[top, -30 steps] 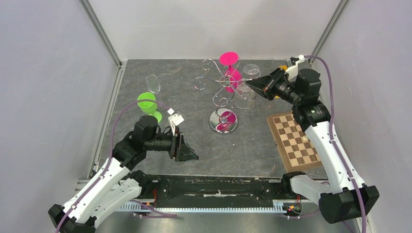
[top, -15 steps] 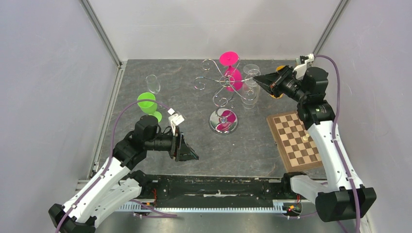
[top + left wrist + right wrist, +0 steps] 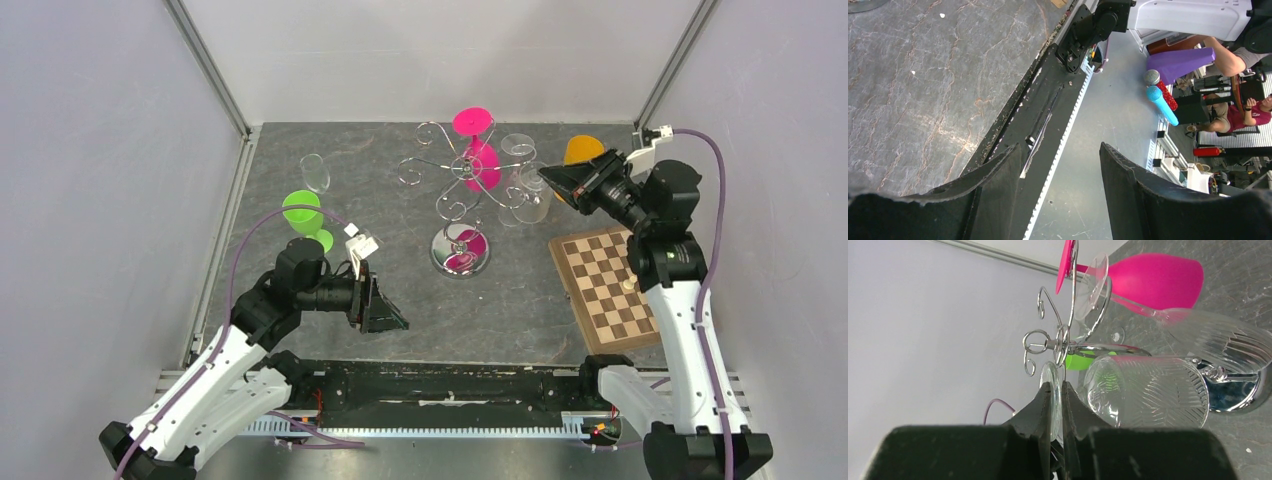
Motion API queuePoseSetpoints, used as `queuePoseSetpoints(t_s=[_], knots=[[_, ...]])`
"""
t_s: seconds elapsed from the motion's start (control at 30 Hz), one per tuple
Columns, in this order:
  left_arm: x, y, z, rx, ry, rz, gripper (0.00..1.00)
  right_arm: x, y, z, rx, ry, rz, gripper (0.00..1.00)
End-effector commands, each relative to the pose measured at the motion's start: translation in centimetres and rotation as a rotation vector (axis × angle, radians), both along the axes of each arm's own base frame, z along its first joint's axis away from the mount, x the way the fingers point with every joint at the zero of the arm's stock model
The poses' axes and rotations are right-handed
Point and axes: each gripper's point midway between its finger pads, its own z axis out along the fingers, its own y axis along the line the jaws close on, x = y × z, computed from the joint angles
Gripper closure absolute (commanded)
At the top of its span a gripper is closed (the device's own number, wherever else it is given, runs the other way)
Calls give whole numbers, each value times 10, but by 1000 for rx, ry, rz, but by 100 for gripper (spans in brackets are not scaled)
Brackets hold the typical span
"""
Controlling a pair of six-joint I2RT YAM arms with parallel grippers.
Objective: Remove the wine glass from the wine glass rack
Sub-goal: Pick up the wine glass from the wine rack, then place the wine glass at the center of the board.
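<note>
The chrome wine glass rack [image 3: 462, 172] stands mid-table on its round mirrored base [image 3: 460, 250]; it also shows in the right wrist view [image 3: 1058, 342]. A pink glass [image 3: 479, 160] and a clear glass [image 3: 1220, 337] hang from it upside down. My right gripper [image 3: 545, 177] is shut on the thin foot [image 3: 1051, 387] of another clear ribbed wine glass [image 3: 1148, 390], just right of the rack arms; its bowl [image 3: 535, 207] hangs below. I cannot tell whether its foot is free of the wire. My left gripper [image 3: 395, 318] is open and empty over the table's near edge, as the left wrist view [image 3: 1060, 150] shows.
A green glass [image 3: 302, 212] and a small clear glass [image 3: 315, 172] stand at the left. A chessboard [image 3: 605, 290] lies at the right under my right arm. An orange object [image 3: 582, 150] sits at the back right. Enclosure walls stand close round the table.
My right gripper has drawn back to the right, away from the rack's post, with the clear glass's foot between its fingers. The left arm has not moved.
</note>
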Motion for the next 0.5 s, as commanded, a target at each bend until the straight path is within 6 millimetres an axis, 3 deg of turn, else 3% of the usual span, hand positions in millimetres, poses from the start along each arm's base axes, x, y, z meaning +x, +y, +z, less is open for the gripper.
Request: queuePoseSetpoints(t_s=[0.0, 0.47], knots=[[1, -1, 1, 1, 20, 14, 34, -24, 2, 32, 3, -143, 32, 100], [7, 3, -1, 27, 5, 64, 34, -72, 5, 10, -89, -166, 86, 100]])
